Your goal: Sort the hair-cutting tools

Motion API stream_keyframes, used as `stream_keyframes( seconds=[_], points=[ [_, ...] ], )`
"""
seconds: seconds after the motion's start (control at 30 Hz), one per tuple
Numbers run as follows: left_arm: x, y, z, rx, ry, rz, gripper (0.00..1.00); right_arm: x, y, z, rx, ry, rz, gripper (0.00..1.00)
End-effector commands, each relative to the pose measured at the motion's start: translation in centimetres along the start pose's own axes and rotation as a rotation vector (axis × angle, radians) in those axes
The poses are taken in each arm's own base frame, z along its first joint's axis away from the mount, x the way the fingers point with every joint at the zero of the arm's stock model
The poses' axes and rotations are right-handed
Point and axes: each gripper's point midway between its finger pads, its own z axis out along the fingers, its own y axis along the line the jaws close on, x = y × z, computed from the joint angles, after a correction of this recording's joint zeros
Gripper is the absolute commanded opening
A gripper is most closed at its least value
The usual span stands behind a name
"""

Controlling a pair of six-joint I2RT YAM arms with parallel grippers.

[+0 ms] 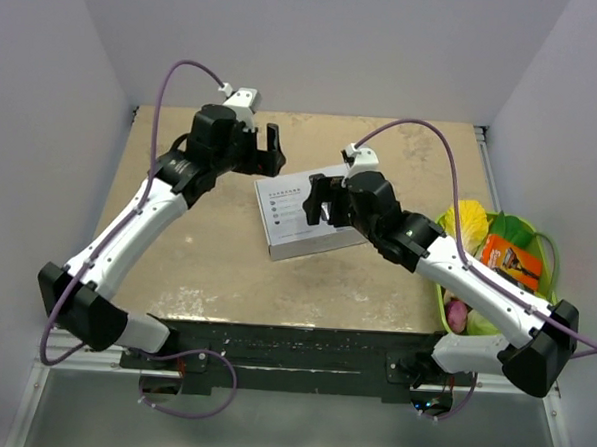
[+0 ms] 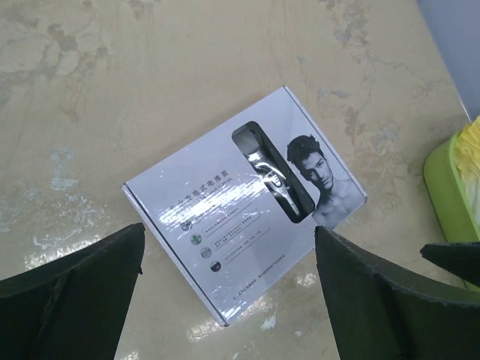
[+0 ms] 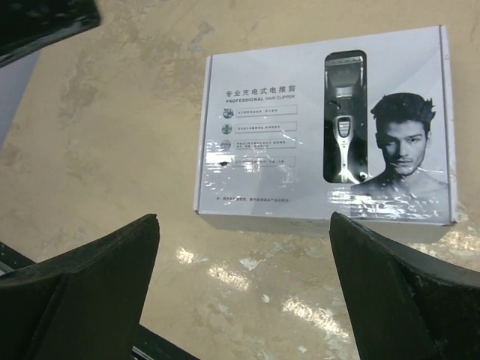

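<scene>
Left side: your left arm reaches over the beige table toward its far half. The left gripper hangs above the bare surface, just beyond the far left corner of the white box. In the left wrist view its fingers stand wide apart, with nothing between them and nothing touched.

Centre: the box lies flat, lid up, turned at a slant to the table edges. The lid carries text, a window over the clipper and a picture of a man's face. The lid looks shut.

Right of centre: the right gripper hovers over the right half of the box. Its fingers are likewise spread wide and grip nothing.

Right edge: a green basket sits beside the right arm and holds a yellow toy, an orange packet and a pink piece.

The hair clipper and its small parts: the clipper shows through the lid's window; you cannot tell from these views where the small parts lie.
</scene>
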Motion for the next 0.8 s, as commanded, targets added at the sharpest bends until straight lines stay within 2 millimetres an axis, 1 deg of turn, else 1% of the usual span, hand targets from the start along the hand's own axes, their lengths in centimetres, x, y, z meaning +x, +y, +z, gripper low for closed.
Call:
stream_keyframes(
  seconds=[0.0,0.03,0.07,0.1,0.13,0.17,0.23,0.3,0.33,0.4,0.43,0.47,0.53,0.63,0.77],
  points=[
    [-1.3,1.1,-4.1,-0.043,-0.089,0.036,0.99,-1.9,-1.7,-2.4,0.095,-0.008,-0.045,0.99],
    [-1.7,1.2,-4.8,-0.05,-0.12,0.034,0.99,-2.8,-2.0,-3.1,0.117,-0.039,-0.041,0.99],
    [-1.8,1.4,-6.2,-0.055,-0.153,0.035,0.99,-3.2,-2.3,-3.5,0.132,-0.053,-0.035,0.99],
    [-2.0,1.9,-6.9,-0.077,-0.181,0.034,0.99,-3.6,-2.6,-4.0,0.148,-0.069,-0.027,0.99],
    [-2.2,2.0,-7.6,-0.083,-0.207,0.033,0.99,-4.5,-3.5,-4.8,0.188,-0.11,-0.015,0.99],
    [-2.2,2.3,-8.8,-0.09,-0.234,0.032,0.99,-4.6,-4.0,-5.1,0.215,-0.119,-0.01,0.99],
    [-2.1,2.7,-9.8,-0.108,-0.26,0.027,0.99,-5.2,-4.8,-5.9,0.252,-0.134,-0.024,0.99],
    [-1.6,3.6,-10.9,-0.144,-0.281,0.009,0.99,-5.0,-5.6,-6.4,0.289,-0.114,-0.056,0.99],
    [-1.1,4.0,-11.1,-0.159,-0.278,0.003,0.99,-5.5,-5.7,-6.8,0.301,-0.123,-0.057,0.99],
    [-0.2,4.7,-11.6,-0.188,-0.274,-0.004,0.99,-5.5,-6.3,-7.2,0.327,-0.122,-0.068,0.99],
    [0.7,5.2,-11.5,-0.21,-0.25,-0.008,0.99,-5.8,-6.4,-7.5,0.33,-0.13,-0.067,0.99],
    [0.9,5.4,-11.8,-0.22,-0.253,-0.014,0.99,-6.1,-6.5,-8.0,0.331,-0.145,-0.068,0.99],
    [2.2,5.9,-11.5,-0.234,-0.226,-0.011,0.99,-6.6,-6.7,-8.6,0.335,-0.167,-0.066,0.99],
    [3.1,6.3,-11.4,-0.242,-0.213,-0.009,0.99,-7.5,-7.6,-9.6,0.376,-0.204,-0.081,0.99],
    [3.3,6.1,-11.7,-0.227,-0.217,0.001,0.99,-8.3,-8.8,-10.6,0.447,-0.237,-0.108,0.99]
  ],
)
